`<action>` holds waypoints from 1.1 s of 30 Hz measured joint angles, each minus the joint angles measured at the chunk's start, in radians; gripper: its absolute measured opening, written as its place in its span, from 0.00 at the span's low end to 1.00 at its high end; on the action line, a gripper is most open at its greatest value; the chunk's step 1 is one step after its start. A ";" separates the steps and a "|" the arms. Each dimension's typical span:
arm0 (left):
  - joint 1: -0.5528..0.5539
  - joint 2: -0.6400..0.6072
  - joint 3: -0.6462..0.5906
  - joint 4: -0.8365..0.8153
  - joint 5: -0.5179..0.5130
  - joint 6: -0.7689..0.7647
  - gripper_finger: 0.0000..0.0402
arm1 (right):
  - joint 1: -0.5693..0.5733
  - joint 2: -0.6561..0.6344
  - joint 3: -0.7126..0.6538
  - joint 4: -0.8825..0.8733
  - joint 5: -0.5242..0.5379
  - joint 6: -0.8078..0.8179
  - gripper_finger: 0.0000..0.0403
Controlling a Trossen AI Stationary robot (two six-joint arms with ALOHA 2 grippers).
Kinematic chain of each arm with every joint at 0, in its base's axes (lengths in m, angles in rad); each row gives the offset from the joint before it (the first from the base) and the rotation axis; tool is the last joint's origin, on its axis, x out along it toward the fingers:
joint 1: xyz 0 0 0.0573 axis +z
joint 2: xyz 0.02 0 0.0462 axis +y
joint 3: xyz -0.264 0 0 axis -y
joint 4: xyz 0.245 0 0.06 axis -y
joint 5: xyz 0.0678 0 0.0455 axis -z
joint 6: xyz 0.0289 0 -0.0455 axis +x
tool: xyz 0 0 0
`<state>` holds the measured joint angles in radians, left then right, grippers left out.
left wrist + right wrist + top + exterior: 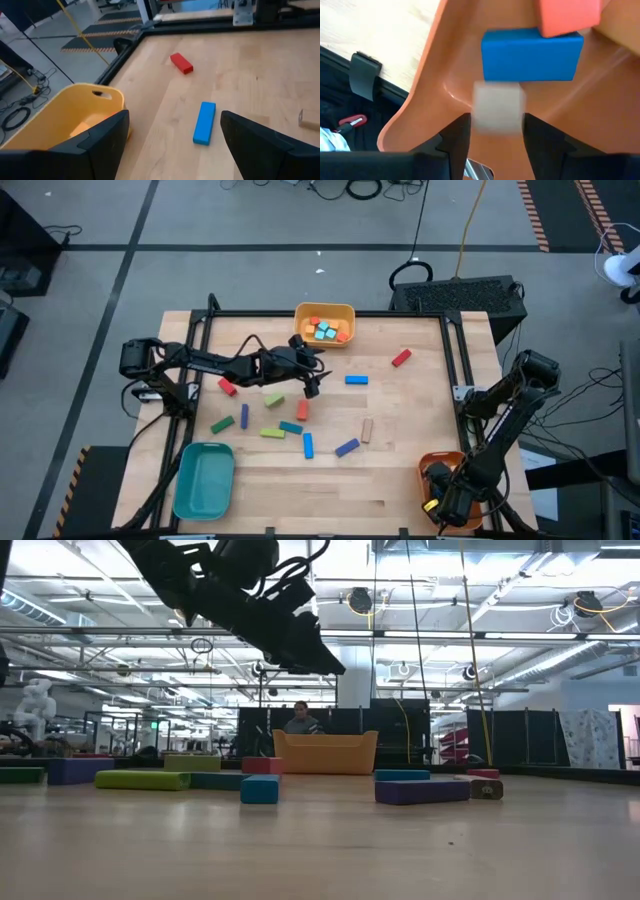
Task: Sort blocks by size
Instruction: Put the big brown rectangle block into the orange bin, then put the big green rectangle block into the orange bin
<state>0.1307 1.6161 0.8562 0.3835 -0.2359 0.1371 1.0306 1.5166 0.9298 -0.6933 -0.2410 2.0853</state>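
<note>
1. High view. We see the left gripper (pixel 312 383) held over the middle of the table (pixel 400 470), near the yellow tray (pixel 325 311), which holds several small blocks (pixel 322 330). Loose blocks lie across the wood: a red brick (pixel 401 358), a blue brick (pixel 356 379), a tan piece (pixel 367 430), and green, blue and red pieces below the left arm. A teal tray (pixel 203 479) sits at the near left corner. The right gripper (pixel 441 492) is over the orange tray (pixel 441 463) at the near right corner.

2. Low view. We see a dark arm overhead, with bricks along the tabletop and the yellow tray (pixel 326 752) behind them.

3. Left wrist view. We find the left gripper's fingers (pixel 102 140) spread wide with nothing between them; ahead lie the blue brick (pixel 204 122) and red brick (pixel 181 63), with the yellow tray (pixel 75 115) beside.

4. Right wrist view. We see the right gripper (pixel 492 137) parted inside the orange tray (pixel 435 75); a pale blurred cube (pixel 498 107) sits between the fingertips, and we cannot tell whether it is gripped. A blue block (pixel 532 54) and a red-orange one (pixel 568 16) lie beyond it.
</note>
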 joint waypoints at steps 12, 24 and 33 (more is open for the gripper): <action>0.000 0.000 0.000 -0.062 -0.002 -0.047 0.78 | -0.012 -0.001 0.000 0.001 -0.016 -0.022 0.37; -0.003 0.000 0.000 -0.121 0.019 -0.053 0.78 | -0.069 -0.054 0.165 -0.382 0.469 -0.208 0.32; -0.009 0.000 0.000 -0.161 0.025 -0.130 0.78 | -0.231 -0.054 0.175 -0.560 0.958 -0.563 0.32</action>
<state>0.1217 1.6161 0.8566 0.2225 -0.2114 0.0075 0.8000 1.4624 1.1048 -1.2532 0.7168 1.5224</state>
